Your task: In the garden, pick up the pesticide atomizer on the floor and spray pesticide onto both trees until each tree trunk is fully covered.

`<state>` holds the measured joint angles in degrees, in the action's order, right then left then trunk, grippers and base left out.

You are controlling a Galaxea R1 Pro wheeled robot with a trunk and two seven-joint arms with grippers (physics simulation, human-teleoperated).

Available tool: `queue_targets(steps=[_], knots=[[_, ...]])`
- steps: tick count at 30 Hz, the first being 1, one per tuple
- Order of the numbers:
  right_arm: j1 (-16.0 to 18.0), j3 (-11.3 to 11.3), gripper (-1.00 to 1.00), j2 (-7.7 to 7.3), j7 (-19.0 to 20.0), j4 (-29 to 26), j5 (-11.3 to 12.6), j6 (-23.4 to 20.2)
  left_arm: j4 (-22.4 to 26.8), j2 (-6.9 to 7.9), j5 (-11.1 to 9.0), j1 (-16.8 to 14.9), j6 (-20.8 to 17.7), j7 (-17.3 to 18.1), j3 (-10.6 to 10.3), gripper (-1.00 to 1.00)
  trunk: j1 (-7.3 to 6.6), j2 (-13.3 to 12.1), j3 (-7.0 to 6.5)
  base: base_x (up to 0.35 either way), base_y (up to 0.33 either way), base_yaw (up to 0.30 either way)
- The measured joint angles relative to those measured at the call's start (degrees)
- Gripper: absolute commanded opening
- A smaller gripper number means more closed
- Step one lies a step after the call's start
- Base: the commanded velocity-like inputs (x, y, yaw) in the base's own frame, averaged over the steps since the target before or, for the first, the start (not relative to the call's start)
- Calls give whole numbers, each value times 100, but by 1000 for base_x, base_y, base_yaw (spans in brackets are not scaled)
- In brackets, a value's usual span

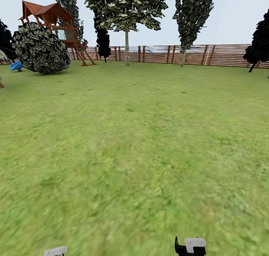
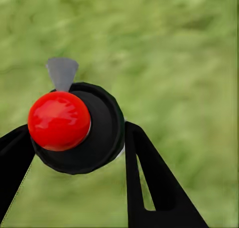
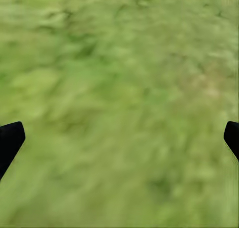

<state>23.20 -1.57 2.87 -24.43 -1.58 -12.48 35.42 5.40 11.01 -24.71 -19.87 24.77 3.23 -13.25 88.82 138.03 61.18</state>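
Observation:
My left gripper (image 2: 77, 133) is shut on the pesticide atomizer (image 2: 94, 133), which has a round black body, a glossy red ball top (image 2: 59, 120) and a grey nozzle (image 2: 62, 73). It hangs above the grass floor (image 2: 189, 63). My right gripper (image 3: 119, 138) is open, with only lawn between its black fingertips (image 3: 10, 138). Far across the garden, two tall trees (image 1: 127, 9) (image 1: 192, 13) with pale grey-brown trunks (image 1: 127, 47) stand by the fence. No pesticide is in view.
A brown slatted fence (image 1: 224, 55) runs along the back. A wooden play tower (image 1: 56, 21), a round bush (image 1: 40, 49) and a blue object (image 1: 16, 66) stand at far left. Dark-leaved trees (image 1: 102, 39) (image 1: 259, 39) flank the back. Open lawn (image 1: 134, 144) stretches ahead.

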Motion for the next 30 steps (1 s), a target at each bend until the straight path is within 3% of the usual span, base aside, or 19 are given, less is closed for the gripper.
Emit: queue_targets(steps=[30], knots=[[0, 0, 100, 1, 0, 0, 2, 0, 13, -4, 20, 80, 4, 2, 29, -100, 0, 0, 0, 339, 0, 0]])
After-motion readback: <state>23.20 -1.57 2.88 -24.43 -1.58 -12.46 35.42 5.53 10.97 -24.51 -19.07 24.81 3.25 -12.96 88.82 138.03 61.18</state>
